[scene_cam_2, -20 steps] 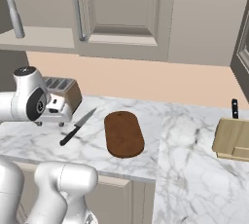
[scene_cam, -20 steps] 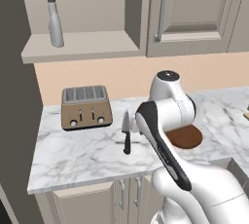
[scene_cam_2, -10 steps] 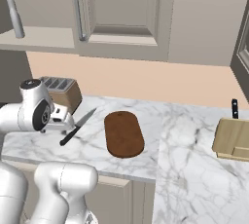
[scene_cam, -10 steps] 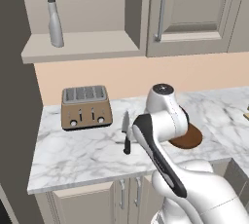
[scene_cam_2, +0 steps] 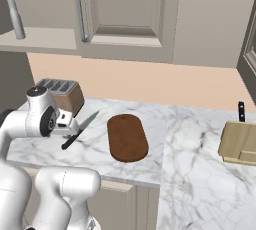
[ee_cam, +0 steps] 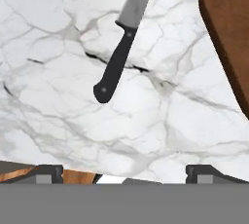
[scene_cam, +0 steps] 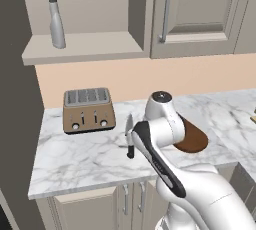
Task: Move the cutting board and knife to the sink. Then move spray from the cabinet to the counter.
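Observation:
The knife [ee_cam: 119,52] lies flat on the white marble counter [ee_cam: 58,111], black handle toward me, blade tip toward the back wall. My gripper [ee_cam: 129,174] hovers above the counter just short of the handle, open, its fingertips [ee_cam: 48,172] wide apart with nothing between them. The dark reddish-brown cutting board [scene_cam_2: 127,137] lies to the knife's right; in the left base view the cutting board [scene_cam: 194,138] is partly hidden behind my arm. The knife [scene_cam_2: 80,130] sits beside my hand. The grey spray [scene_cam: 55,24] stands upright in the cabinet's open shelf niche [scene_cam: 85,46]. The sink is out of view.
A brown toaster [scene_cam: 89,110] stands at the back left of the counter, close to the knife's blade. A pale wooden knife block [scene_cam_2: 240,141] sits at the far right. Closed cabinet doors [scene_cam: 200,9] with bar handles hang above. The counter's left end [scene_cam: 37,174] drops off by a dark wall.
My arm has dipped and swung its hand down toward the knife. The knife, cutting board and spray have not moved. The gripper stays open.

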